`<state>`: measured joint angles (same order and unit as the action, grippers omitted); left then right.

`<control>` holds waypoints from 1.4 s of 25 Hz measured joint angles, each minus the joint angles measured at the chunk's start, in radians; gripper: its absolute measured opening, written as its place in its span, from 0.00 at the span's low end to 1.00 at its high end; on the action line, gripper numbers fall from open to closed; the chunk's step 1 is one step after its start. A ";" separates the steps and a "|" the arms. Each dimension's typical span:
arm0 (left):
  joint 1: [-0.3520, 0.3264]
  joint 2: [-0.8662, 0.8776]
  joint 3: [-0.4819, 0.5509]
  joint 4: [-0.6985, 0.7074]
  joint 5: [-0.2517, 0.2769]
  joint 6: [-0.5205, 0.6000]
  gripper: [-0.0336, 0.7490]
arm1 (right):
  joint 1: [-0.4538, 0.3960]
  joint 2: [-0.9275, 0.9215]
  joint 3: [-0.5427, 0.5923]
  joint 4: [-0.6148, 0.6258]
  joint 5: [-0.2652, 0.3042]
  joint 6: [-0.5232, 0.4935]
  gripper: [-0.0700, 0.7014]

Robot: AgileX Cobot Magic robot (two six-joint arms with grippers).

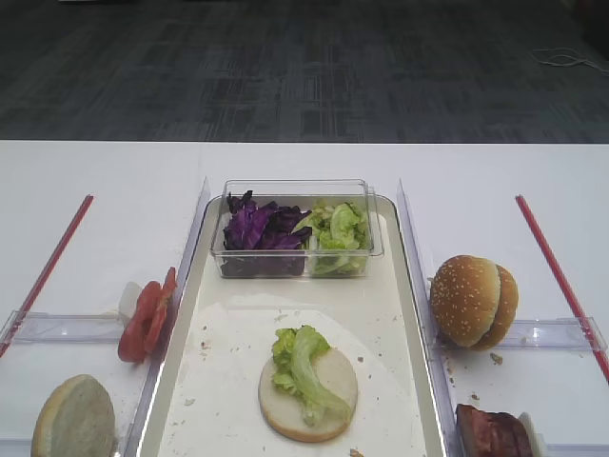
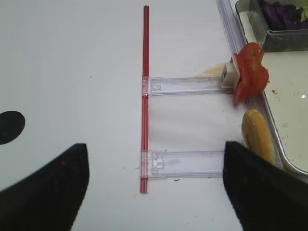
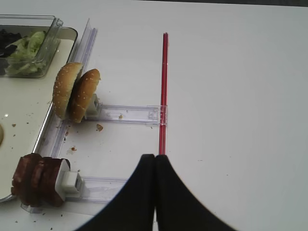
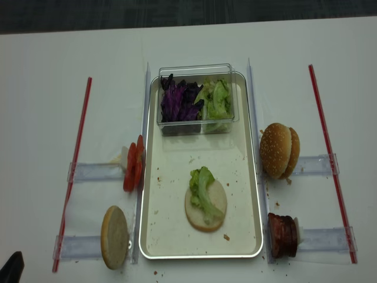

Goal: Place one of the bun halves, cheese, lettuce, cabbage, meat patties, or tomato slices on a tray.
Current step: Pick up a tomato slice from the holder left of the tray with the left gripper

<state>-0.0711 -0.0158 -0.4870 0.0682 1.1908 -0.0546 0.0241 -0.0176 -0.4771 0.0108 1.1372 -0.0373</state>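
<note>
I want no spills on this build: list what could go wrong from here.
1. The tomato slices stand on edge, pressed together; the open left claw may lift several or tear one.
2. The lettuce lies loose and off-centre on the bun half in the tray; a topping set down could push it off.

One tray (image 4: 150, 177); one clear tub (image 4: 197, 73); two red strips (image 4: 73, 171); four bun halves (image 4: 206, 212).
</note>
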 joint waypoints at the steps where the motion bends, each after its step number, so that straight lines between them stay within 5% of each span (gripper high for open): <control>1: 0.000 0.000 0.000 0.000 0.000 0.000 0.73 | 0.000 0.000 0.000 0.000 0.000 0.000 0.17; 18: 0.000 0.005 0.000 -0.024 0.000 0.049 0.73 | 0.000 0.000 0.000 0.000 0.000 0.000 0.17; 35: 0.000 0.477 -0.082 -0.060 0.010 0.009 0.73 | 0.000 0.000 0.000 0.000 0.000 0.000 0.17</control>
<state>-0.0711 0.4611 -0.5691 0.0081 1.2010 -0.0454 0.0241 -0.0176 -0.4771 0.0108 1.1372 -0.0373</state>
